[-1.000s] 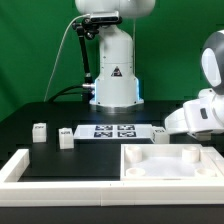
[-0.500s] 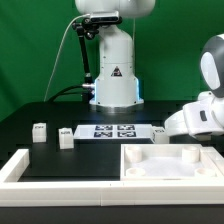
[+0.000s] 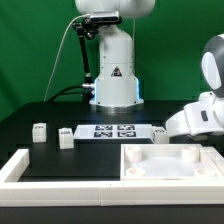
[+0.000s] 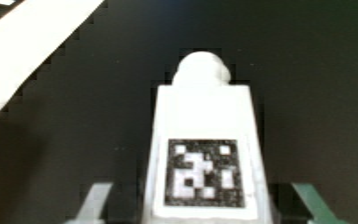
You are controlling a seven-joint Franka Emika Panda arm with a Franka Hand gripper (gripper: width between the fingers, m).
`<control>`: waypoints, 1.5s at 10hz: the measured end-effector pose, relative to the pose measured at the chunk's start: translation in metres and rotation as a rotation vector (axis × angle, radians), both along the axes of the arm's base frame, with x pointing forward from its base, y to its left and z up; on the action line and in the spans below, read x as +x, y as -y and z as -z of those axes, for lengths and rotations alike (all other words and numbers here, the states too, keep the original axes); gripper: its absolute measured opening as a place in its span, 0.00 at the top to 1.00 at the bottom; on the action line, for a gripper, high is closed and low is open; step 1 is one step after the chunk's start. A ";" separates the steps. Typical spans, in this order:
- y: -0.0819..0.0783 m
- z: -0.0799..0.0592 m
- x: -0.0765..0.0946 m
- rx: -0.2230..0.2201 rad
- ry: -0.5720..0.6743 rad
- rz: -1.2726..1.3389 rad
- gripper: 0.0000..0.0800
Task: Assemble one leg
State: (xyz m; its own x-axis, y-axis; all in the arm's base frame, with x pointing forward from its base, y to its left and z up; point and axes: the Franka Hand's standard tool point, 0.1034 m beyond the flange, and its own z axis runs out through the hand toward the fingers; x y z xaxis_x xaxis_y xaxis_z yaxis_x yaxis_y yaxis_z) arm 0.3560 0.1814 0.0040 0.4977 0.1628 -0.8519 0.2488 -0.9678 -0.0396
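The leg (image 4: pixel 202 130), white, with its square tag facing the wrist camera and a rounded peg (image 4: pixel 202 68) at its far end, lies on the black table (image 4: pixel 87 120) between the fingers (image 4: pixel 98 200) of the gripper (image 4: pixel 202 192). The blur near the tips leaves it uncertain whether the jaws are in contact with the leg.

In the exterior view the arm (image 3: pixel 205 115) sits low at 3 o'clock of the scene, and its gripper and the leg beneath it cannot be made out. The marker board (image 3: pixel 118 130) lies at the centre. Two further legs stand well apart from the arm, one just beside the board at its 9 o'clock (image 3: pixel 66 137), the other further out on the same line (image 3: pixel 40 132). The square part (image 3: pixel 170 147) with the raised rim lies at 5 o'clock of the board, and no leg is seen fitted to it.

Progress, as judged: early. The gripper is lined up astride the leg; whether the grasp is closed is uncertain. Left to do: lifting the leg, carrying it to the square part and seating it there.
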 end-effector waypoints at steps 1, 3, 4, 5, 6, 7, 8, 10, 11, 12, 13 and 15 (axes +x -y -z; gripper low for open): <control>0.000 0.000 0.000 0.000 0.000 0.000 0.64; 0.000 0.000 0.000 0.000 0.000 0.000 0.64; 0.001 -0.001 0.001 0.007 -0.004 -0.002 0.64; 0.007 -0.017 0.008 0.036 -0.024 -0.009 0.64; 0.014 -0.041 0.016 0.030 -0.034 -0.001 0.64; 0.019 -0.058 0.023 0.029 -0.031 0.006 0.64; 0.025 -0.075 0.030 0.027 -0.022 0.016 0.64; 0.028 -0.090 0.033 0.033 0.035 0.021 0.64; 0.027 -0.087 0.038 0.043 0.079 0.025 0.64; 0.026 -0.086 0.043 0.060 0.159 0.030 0.64; 0.025 -0.086 0.047 0.077 0.244 0.035 0.64; 0.030 -0.065 0.068 0.169 0.425 0.017 0.64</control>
State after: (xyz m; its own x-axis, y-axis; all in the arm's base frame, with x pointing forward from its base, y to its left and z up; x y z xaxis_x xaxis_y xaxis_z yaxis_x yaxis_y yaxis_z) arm 0.4236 0.1515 0.0693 0.8013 0.2704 -0.5337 0.2609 -0.9607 -0.0950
